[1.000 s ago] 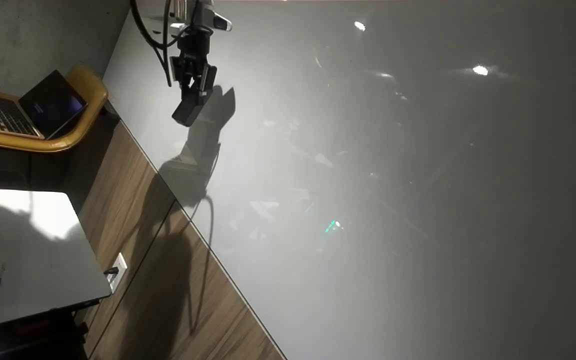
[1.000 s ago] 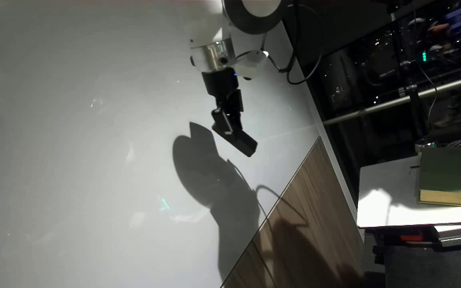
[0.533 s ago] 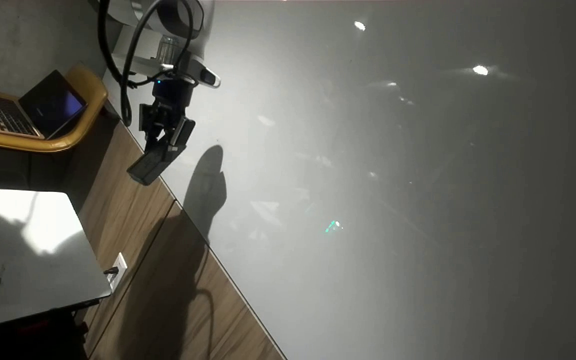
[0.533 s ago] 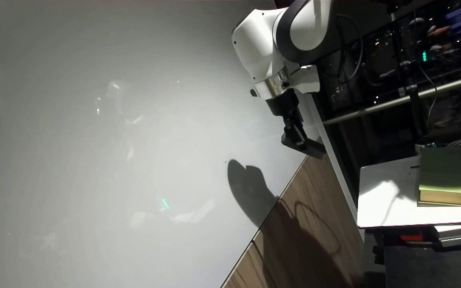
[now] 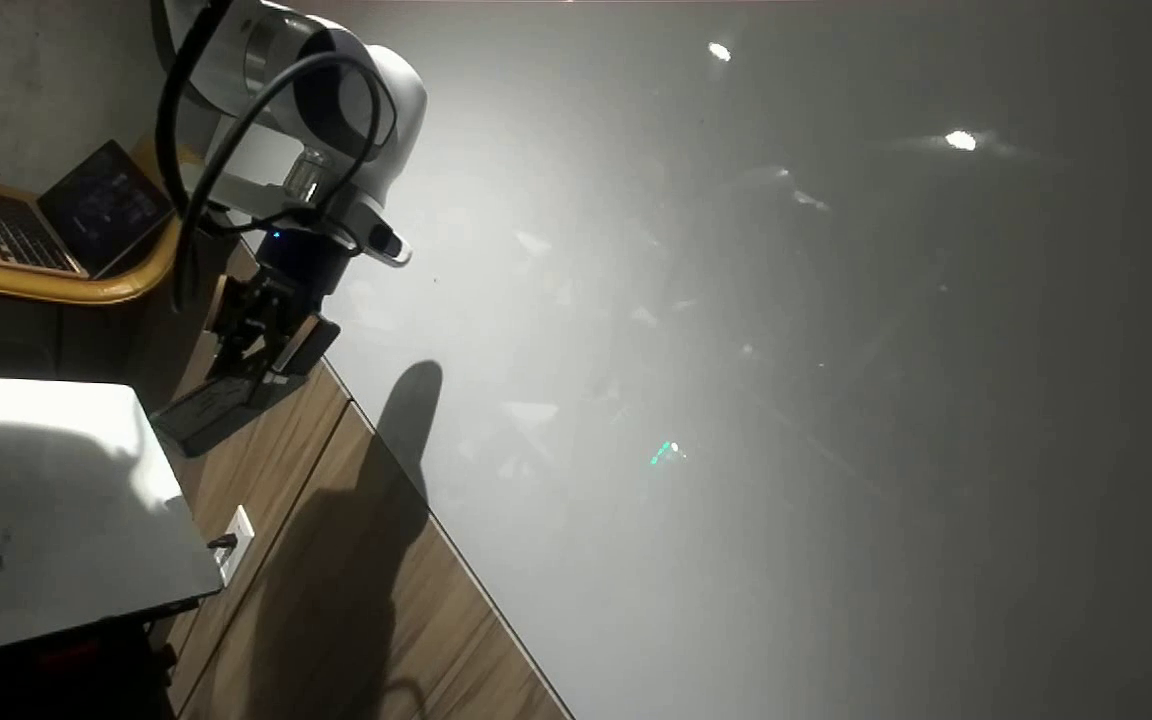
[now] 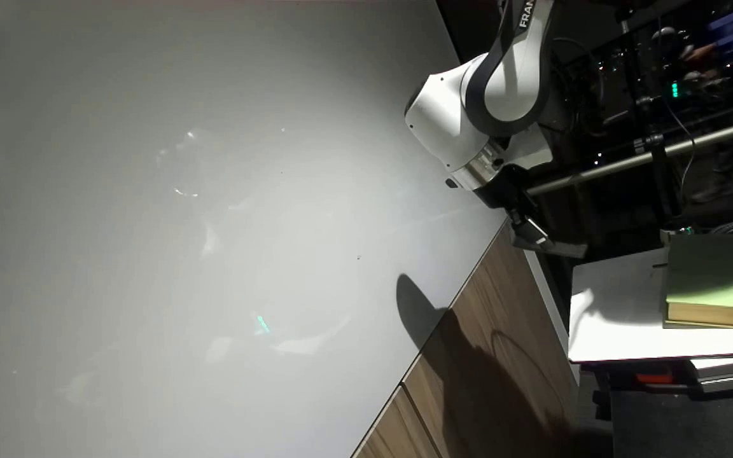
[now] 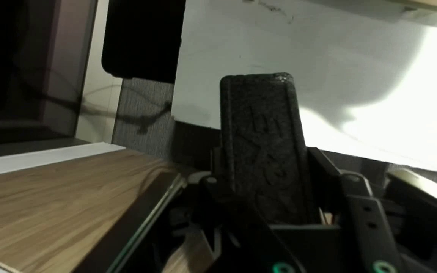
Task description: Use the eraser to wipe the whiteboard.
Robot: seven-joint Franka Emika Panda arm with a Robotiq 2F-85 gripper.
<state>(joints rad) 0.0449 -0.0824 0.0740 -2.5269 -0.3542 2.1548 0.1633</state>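
Observation:
The eraser is a dark-grey oblong block with faint marks on its face in the wrist view. My gripper is shut on it, one finger on each side, and its far end sticks out past the fingertips. In both exterior views the eraser is held in the gripper, tilted, off to the side of the whiteboard. The large pale whiteboard also fills much of an exterior view. The eraser appears apart from it.
A wood-grain panel borders the whiteboard. A pale flat top with a green book lies near the eraser. A laptop sits on a yellow chair. A wall socket and a metal rail also show.
The arm has moved with the eraser away from in front of the whiteboard, past its edge and the wood-grain panel, towards the pale flat top. The eraser stays gripped.

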